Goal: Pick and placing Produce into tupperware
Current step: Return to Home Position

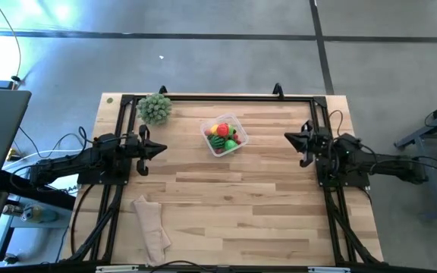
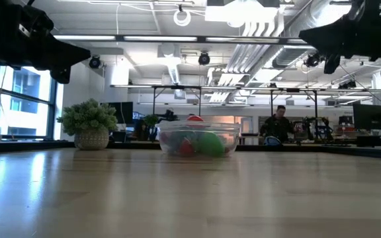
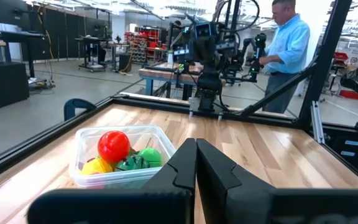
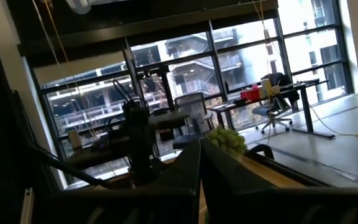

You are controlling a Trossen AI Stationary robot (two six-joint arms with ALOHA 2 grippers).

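Produce sits gathered in the tupperware at twelve o'clock, so the arms likely park clear: left gripper at nine, right gripper at three. Both claws are pinched together, empty.

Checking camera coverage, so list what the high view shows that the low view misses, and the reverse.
Only the high view: the beige cloth lying on the table near the left arm. Only the low view: a person in the room behind. Both: the tupperware holding the produce, the leafy ball apart from it, and both arms, left gripper and right gripper shut, raised at opposite sides.
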